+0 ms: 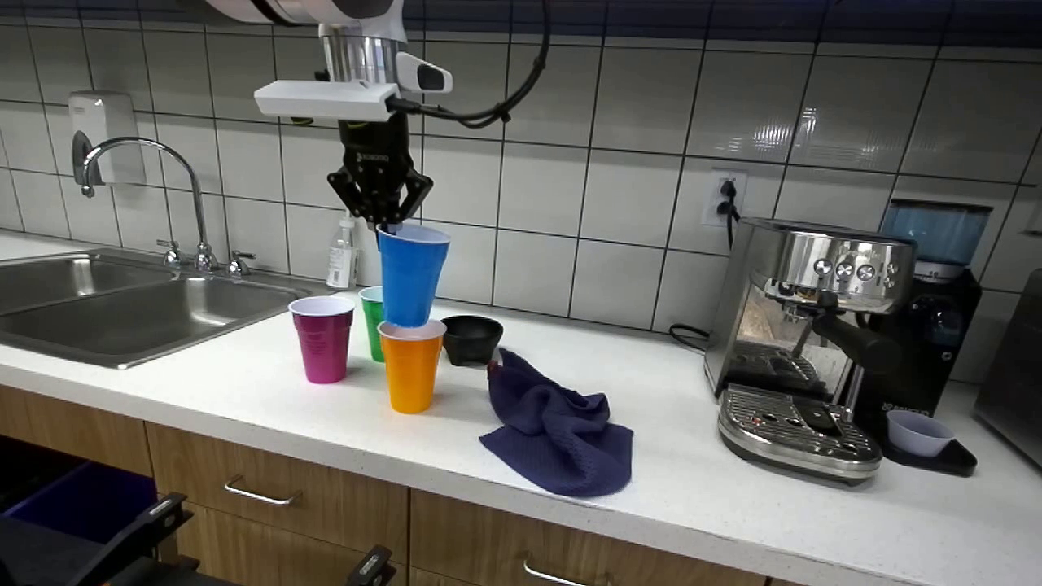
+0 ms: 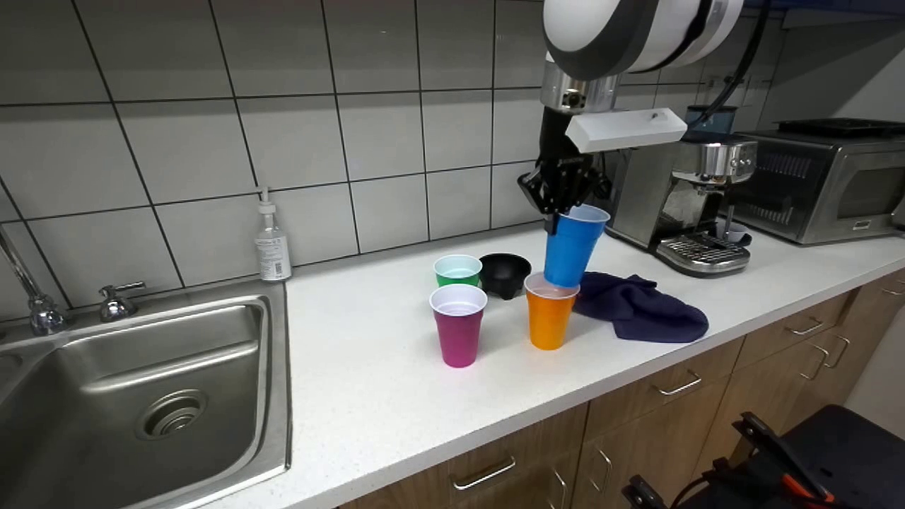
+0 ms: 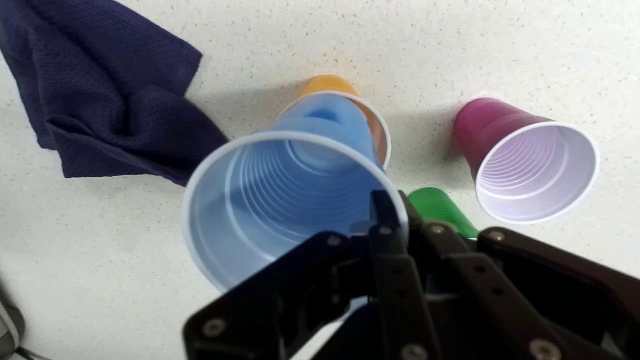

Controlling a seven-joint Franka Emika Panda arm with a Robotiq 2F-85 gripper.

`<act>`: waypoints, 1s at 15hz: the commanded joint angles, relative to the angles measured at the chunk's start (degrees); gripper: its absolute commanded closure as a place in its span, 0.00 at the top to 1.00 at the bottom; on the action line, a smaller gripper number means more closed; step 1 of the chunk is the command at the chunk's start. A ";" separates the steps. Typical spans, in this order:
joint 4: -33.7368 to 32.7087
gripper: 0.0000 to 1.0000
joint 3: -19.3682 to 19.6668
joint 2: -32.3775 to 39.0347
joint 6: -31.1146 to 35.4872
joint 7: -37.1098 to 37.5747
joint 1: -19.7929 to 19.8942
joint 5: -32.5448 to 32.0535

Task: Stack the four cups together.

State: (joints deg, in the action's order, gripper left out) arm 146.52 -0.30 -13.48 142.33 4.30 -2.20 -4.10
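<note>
My gripper (image 1: 383, 229) is shut on one side of the rim of the blue cup (image 1: 411, 277), with one finger inside the cup and one outside, as the wrist view (image 3: 401, 212) shows. The blue cup hangs slightly tilted, its base at the mouth of the orange cup (image 1: 411, 370). I cannot tell whether the base is inside the orange rim. The orange cup stands upright on the counter. The purple cup (image 2: 458, 332) and the green cup (image 2: 456, 268) stand upright and apart from it. In the wrist view my fingers partly hide the green cup (image 3: 440, 207).
A black bowl (image 1: 472, 338) stands behind the orange cup. A dark blue cloth (image 1: 562, 431) lies beside it, toward the coffee machine (image 1: 806, 350). A sink (image 2: 279, 367) with a faucet and a soap bottle (image 2: 272, 244) is on the opposite side. The counter's front edge is near.
</note>
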 commanded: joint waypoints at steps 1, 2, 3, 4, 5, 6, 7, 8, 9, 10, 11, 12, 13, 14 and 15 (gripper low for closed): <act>0.17 0.01 -0.61 0.09 0.81 -1.21 0.24 0.77; 0.06 0.01 -0.63 0.33 0.80 -1.16 0.25 0.74; 0.01 0.01 -0.66 0.53 0.88 -1.12 0.25 0.69; -0.10 0.01 -0.67 0.77 0.96 -1.10 0.23 0.74; -0.33 0.01 -0.69 1.13 0.99 -0.95 0.27 0.73; -0.48 0.01 -0.69 1.42 1.07 -0.94 0.26 0.77; -0.58 0.01 -0.70 1.72 1.18 -0.89 0.28 0.71; -0.65 0.01 -0.73 2.02 1.38 -0.83 0.31 0.59; -0.78 0.01 -0.71 2.32 1.48 -0.85 0.31 0.63; -0.87 0.01 -0.71 2.62 1.74 -0.82 0.34 0.56; -1.02 0.01 -0.70 2.98 2.02 -0.82 0.36 0.53; -1.25 0.01 -0.66 3.32 2.04 -0.92 0.32 0.69; -1.39 0.01 -0.66 3.58 2.19 -0.90 0.33 0.65; -1.56 0.01 -0.64 3.87 2.29 -0.95 0.34 0.63; -1.74 0.01 -0.62 4.18 2.42 -0.99 0.36 0.61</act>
State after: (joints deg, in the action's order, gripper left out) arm 146.15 -0.37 -10.59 144.20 4.30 -2.20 -4.10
